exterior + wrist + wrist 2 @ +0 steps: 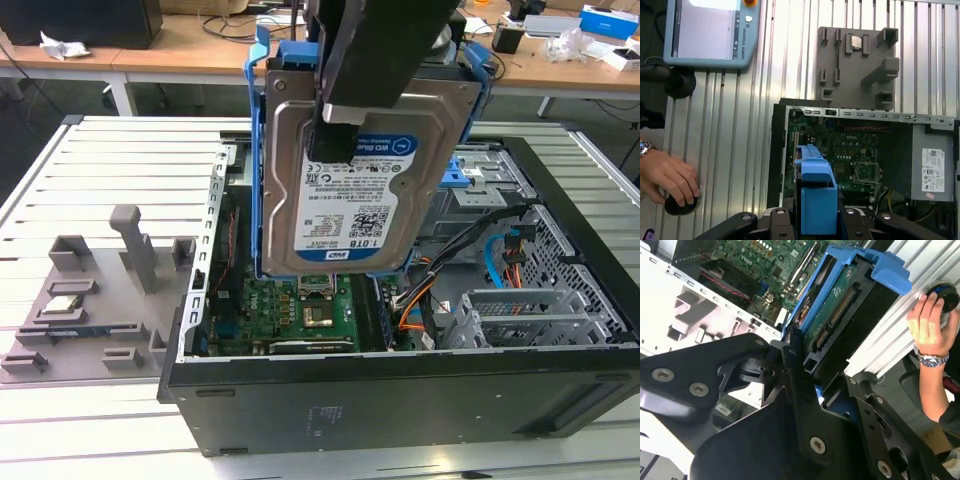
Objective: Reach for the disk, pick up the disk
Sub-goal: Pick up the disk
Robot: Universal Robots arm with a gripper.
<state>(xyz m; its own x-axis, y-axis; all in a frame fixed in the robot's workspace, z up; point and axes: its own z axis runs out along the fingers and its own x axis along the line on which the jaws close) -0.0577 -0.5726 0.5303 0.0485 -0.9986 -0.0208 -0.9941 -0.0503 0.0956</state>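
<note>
Gripper (335,125) clamps the disk (350,190) upright above the open computer case (400,390).

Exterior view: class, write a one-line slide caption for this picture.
Gripper shut on the disk, held upright in its blue bracket above the open computer case.

The disk (355,190) hangs above the open computer case (400,400) (fixture block (95,300) at the exterior view's left).

The tool (807,372) grips the disk (840,305) (blue-framed) above the motherboard (775,260).
</note>
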